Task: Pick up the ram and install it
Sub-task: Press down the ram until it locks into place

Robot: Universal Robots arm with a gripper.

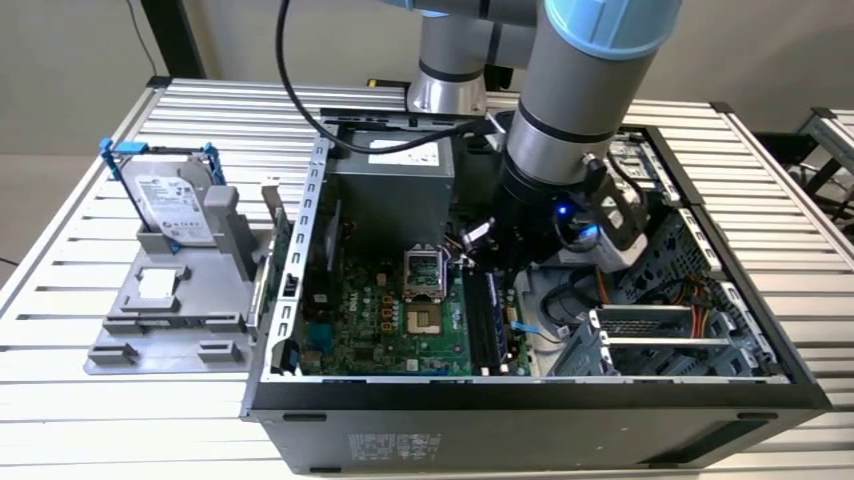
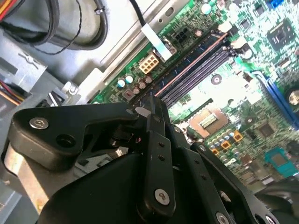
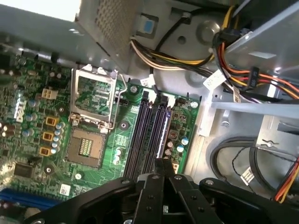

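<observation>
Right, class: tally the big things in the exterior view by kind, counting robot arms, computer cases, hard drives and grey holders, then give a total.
Robot arm: 1
Computer case: 1
Hard drive: 1
Grey holder: 1
Total: 4

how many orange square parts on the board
3 orange square parts in a row beside the silver processor socket on the green motherboard; the black pincer may hide others.

The motherboard [image 3: 124, 135] is green with black memory slots [image 3: 149, 135]. The hard drive [image 1: 176, 205] is silver with blue rails [image 1: 114, 165] on a grey stand [image 1: 167, 320].
</observation>
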